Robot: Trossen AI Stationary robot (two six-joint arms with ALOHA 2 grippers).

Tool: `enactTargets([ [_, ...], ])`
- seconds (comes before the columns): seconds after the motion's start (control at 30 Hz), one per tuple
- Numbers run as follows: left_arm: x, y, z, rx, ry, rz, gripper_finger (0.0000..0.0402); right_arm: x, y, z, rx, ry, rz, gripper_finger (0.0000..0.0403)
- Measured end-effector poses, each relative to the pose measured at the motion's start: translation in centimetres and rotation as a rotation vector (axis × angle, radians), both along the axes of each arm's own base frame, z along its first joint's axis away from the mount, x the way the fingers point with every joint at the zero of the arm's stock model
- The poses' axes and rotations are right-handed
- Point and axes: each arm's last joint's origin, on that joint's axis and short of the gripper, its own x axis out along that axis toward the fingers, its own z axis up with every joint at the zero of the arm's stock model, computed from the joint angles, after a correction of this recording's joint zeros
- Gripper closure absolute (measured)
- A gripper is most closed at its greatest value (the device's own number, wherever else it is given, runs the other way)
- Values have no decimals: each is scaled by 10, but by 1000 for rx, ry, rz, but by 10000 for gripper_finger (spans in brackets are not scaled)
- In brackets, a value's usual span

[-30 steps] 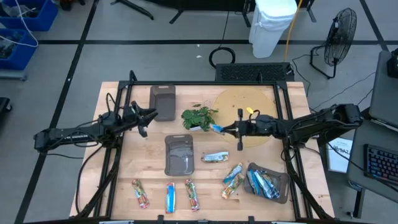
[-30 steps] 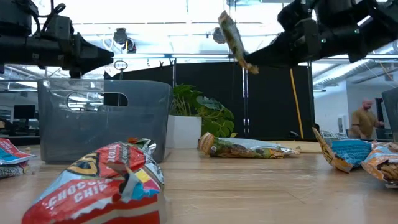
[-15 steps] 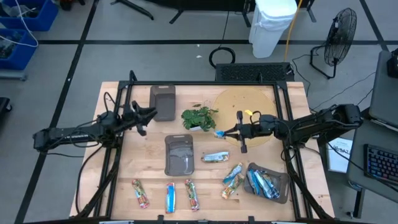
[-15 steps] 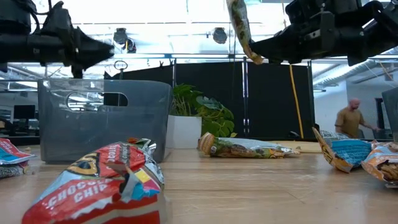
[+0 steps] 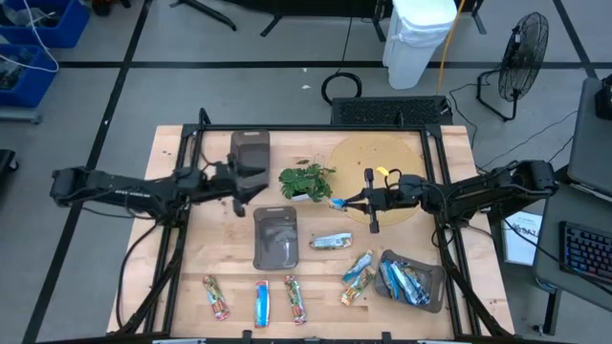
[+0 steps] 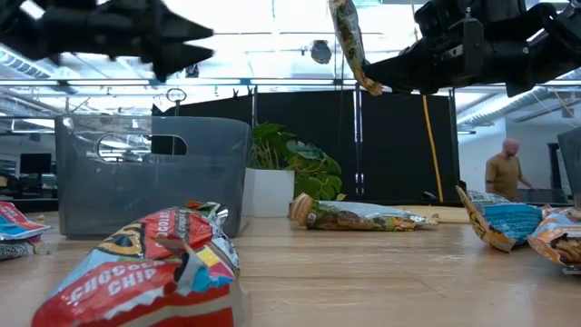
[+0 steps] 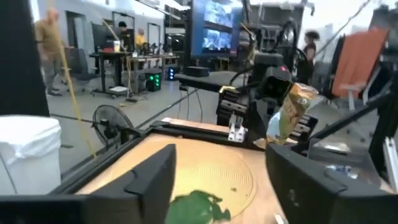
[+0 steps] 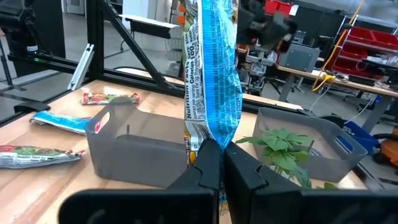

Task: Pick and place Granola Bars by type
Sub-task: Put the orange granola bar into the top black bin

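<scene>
The worktop (image 5: 206, 258) is pale butcher-block wood inside a black frame, with a round tan mat (image 5: 382, 162) at its far right. Three grey trays sit on it: one at the far left (image 5: 251, 156), one in the middle (image 5: 275, 237), and one at the near right corner (image 5: 421, 284) that has blue-silver bars heaped in it.

The right pincer (image 5: 346, 203) hangs above the worktop between the small leafy plant (image 5: 306, 180) and the mat, its fingers clamped on the bottom end of a blue-silver bar (image 8: 211, 74), which stands upright above them in the right wrist view. The left pincer (image 5: 239, 183) hovers over the left half of the worktop, just beside the far-left tray, with its fingers (image 7: 149, 180) spread apart and nothing between them.

The other Granola Bars lie loose: one green-tan bar (image 5: 331, 241) just right of the middle tray, a few bars (image 5: 358, 274) between that tray and the corner tray, and three (image 5: 258, 300) in a row along the near edge, red-multicolour ones either side of a blue-silver one.

Around the worktop is a grey floor crossed by dark lines, with a white bin (image 5: 419, 38), a standing fan (image 5: 524, 48) and blue crates (image 5: 38, 29). The low view looks into a ceiling-lit workshop with a black curtain, where a person (image 6: 502, 173) stands at the far right.
</scene>
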Motion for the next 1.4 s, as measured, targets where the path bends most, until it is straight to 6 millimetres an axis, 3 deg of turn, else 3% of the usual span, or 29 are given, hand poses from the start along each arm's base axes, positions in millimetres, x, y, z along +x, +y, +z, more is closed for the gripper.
enactTargets([
  [0.13,35,-5,2,109,95,-144,109,0,0,0,12,1,0,402],
  [0.23,58,-11,2,193,105,-275,102,0,2,0,27,4,52,402],
  [0.37,83,-16,6,244,33,-413,114,-1,5,0,51,5,157,402],
  [0.8,153,-18,7,225,8,-543,154,-1,5,0,63,9,157,402],
  [1.03,173,-18,7,248,-2,-575,151,-1,5,-1,63,13,157,402],
  [1.4,179,-16,7,278,2,-491,151,-1,5,-1,62,15,157,403],
])
